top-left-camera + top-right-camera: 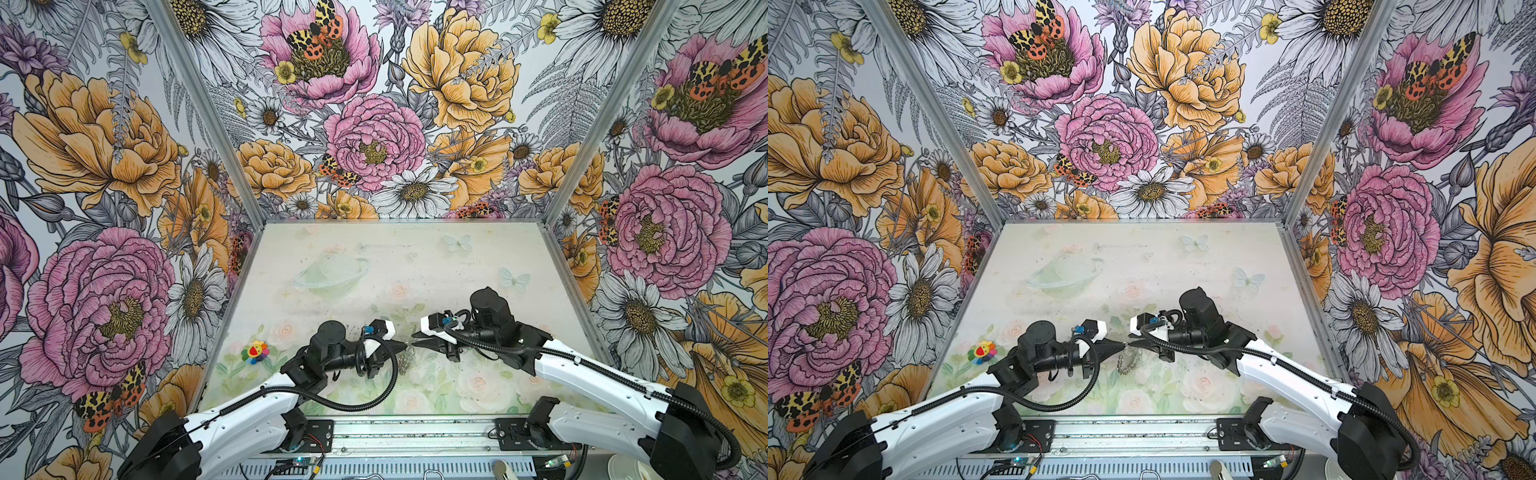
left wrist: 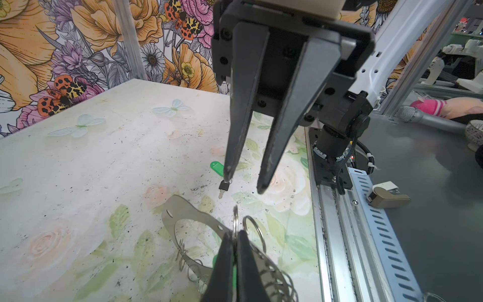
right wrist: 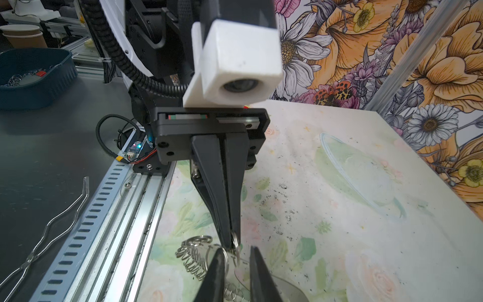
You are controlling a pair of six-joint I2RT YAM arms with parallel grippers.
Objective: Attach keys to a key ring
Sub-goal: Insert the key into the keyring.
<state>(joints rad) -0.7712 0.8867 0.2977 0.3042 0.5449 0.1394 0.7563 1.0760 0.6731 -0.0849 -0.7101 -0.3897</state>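
Key ring lies just below the left claw, which is clamped on one wire loop. The right claw gapes empty, a key on the table below it. Threading step, I judge: regrasp key, align.

- Left gripper and right gripper meet tip to tip over the front middle of the table.
- Key ring just in front of that meeting point, below the tips; same in both top views.
- One wire ring on its edge sits between the left gripper's fingers.
- In the left wrist view, key at the tip of one right finger, its tag just behind that finger. Lying on the table, not hanging.
- Second tag under the left fingers, against the key ring.
- Flower toy on the table, well left of the grippers, near the left edge.
- Rail along the table's front edge, both arm bases on it.
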